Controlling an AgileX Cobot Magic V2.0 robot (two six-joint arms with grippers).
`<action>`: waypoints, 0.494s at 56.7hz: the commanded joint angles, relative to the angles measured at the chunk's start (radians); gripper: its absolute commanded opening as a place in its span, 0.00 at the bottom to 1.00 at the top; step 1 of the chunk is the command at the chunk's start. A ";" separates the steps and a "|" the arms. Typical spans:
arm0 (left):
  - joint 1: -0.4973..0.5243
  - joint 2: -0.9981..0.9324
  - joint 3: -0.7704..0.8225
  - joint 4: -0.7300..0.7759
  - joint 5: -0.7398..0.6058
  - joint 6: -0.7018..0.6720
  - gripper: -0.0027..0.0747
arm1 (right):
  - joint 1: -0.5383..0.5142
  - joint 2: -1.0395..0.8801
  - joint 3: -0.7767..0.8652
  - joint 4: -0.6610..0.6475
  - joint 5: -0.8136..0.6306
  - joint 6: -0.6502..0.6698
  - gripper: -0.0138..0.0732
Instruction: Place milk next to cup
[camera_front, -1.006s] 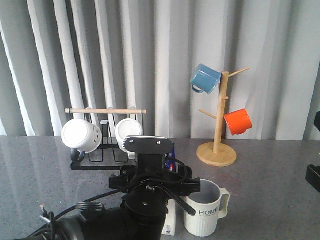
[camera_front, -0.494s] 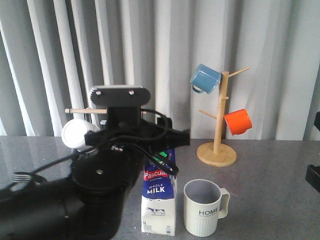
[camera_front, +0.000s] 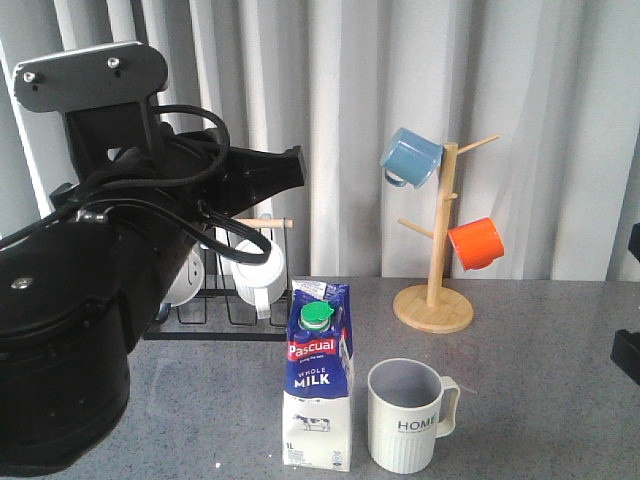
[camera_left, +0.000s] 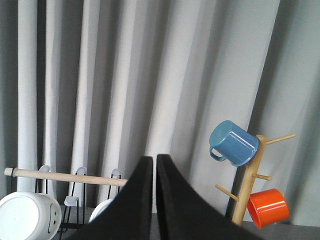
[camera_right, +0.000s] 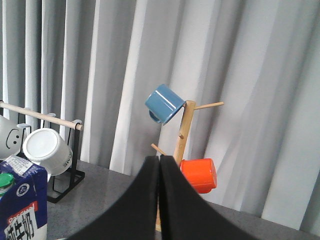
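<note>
Blue-and-white, the milk (camera_front: 318, 375) stands upright on the grey table (camera_front: 530, 380) with its green cap at the top and the red label facing the front camera. Just to its right, close but with a narrow gap between them, sits the cup (camera_front: 405, 414), cream and ribbed, its handle turned to the right and dark lettering on its side.

Neither gripper holds anything. The left gripper (camera_left: 154, 165) is raised high, well clear of the carton, and in its wrist view the two black fingers lie almost together with only a thin slit between them; they point at the curtain (camera_left: 150, 75), with the milk out of that view altogether. The left arm (camera_front: 100, 250) fills the left side of the front view, up and to the left of the carton.

The right gripper (camera_right: 160, 162) has its fingers pressed together too. In its wrist view a corner of the milk (camera_right: 22, 205) shows off to one side of the fingers (only partly in frame), not between them.

Behind, a wooden mug tree (camera_front: 435, 290) carries a blue mug (camera_front: 410, 157) and an orange mug (camera_front: 476, 243), and a black rack (camera_front: 215, 315) holds white mugs (camera_front: 258, 272).
</note>
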 joint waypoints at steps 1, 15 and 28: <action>-0.001 -0.035 -0.027 0.050 0.001 -0.001 0.03 | -0.008 -0.008 -0.030 -0.001 -0.075 -0.011 0.15; -0.001 -0.035 -0.027 0.050 -0.005 -0.001 0.03 | -0.008 -0.008 -0.030 -0.001 -0.075 -0.011 0.15; -0.007 -0.034 -0.027 0.049 0.005 -0.012 0.03 | -0.008 -0.008 -0.030 -0.001 -0.075 -0.011 0.15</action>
